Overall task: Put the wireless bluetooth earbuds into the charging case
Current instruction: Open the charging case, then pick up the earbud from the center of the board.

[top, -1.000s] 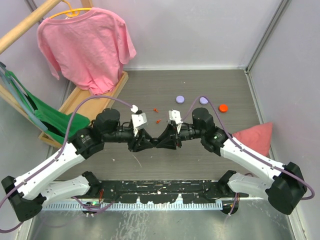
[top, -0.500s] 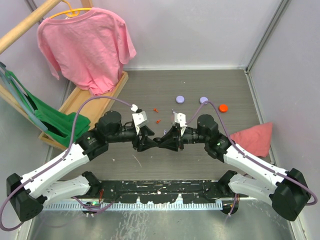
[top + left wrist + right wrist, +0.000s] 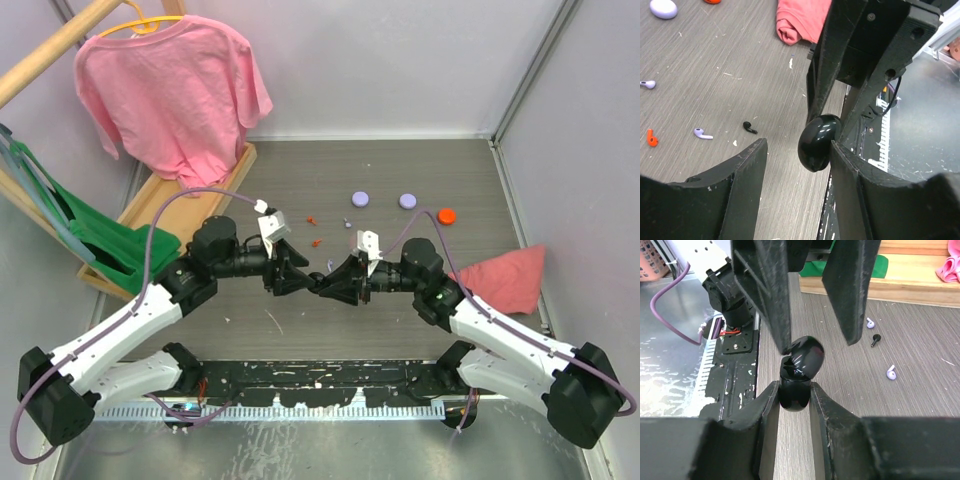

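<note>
— What has shifted in the last second?
— The right arm has shifted only slightly, but its cable no longer crosses the right-hand lilac disc [image 3: 407,201]. The left arm has barely changed. The two grippers still meet nose to nose over the middle of the table [image 3: 300,170].
— What is the right gripper doing?
— The right gripper [image 3: 792,392] is clamped on the lower half of the charging case [image 3: 807,356], one finger on each side, holding it up off the table.
— Is the case closed?
— No. Its lid stands tilted up from the base, with a gap showing between the two.
— And the left gripper?
— The left gripper [image 3: 797,150] is partly open and grips nothing. The case sits between its fingers, close against one of them. In the right wrist view that fingertip [image 3: 781,332] meets the edge of the lid.
— Where are the earbuds?
— A black earbud [image 3: 749,127] lies on the table, well apart from the case, near a lilac earbud [image 3: 702,133] and a red earbud [image 3: 650,137]. I can find a second black one too.
— Farther out?
— The left-hand lilac disc [image 3: 360,198] and an orange disc [image 3: 446,215] lie toward the far side. A red cloth [image 3: 505,275] lies at the right, and a pink shirt [image 3: 170,90] hangs at the far left.
</note>
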Robot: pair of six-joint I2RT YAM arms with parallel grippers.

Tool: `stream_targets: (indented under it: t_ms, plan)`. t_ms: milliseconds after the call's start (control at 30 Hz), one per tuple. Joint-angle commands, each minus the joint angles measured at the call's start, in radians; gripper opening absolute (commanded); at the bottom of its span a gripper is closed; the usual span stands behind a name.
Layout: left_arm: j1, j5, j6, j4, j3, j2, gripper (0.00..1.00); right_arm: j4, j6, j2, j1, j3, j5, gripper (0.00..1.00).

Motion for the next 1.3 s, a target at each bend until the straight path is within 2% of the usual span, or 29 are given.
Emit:
stream_targets:
  t_ms: [0,300,500,633,767,967,1133,1267]
  plan:
    - [0.042,0.028,-0.046,0.099,-0.002,-0.025,0.54,0.145,0.033,-0.039,0.003,-0.021,-0.036,0.01]
    - [0.055,0.028,-0.08,0.122,-0.005,-0.015,0.56,0.275,0.088,-0.055,0.003,-0.079,-0.05,0.01]
    - [0.057,-0.018,-0.094,0.105,-0.006,-0.046,0.64,0.283,0.066,-0.051,0.002,-0.108,0.027,0.01]
    - [0.057,-0.185,-0.093,0.007,0.0,-0.078,0.67,0.325,0.046,-0.053,0.003,-0.158,0.137,0.01]
    - [0.057,-0.431,-0.128,-0.108,0.004,-0.089,0.69,0.411,0.042,-0.055,0.003,-0.214,0.233,0.01]
    - [0.057,-0.769,-0.257,-0.268,0.015,-0.058,0.7,0.552,0.035,-0.074,0.003,-0.318,0.358,0.01]
    - [0.059,-0.93,-0.34,-0.333,0.032,0.012,0.74,0.631,0.01,-0.077,0.003,-0.385,0.424,0.01]
    - [0.088,-0.968,-0.377,-0.349,0.042,0.078,0.75,0.712,0.017,-0.077,0.003,-0.439,0.475,0.01]
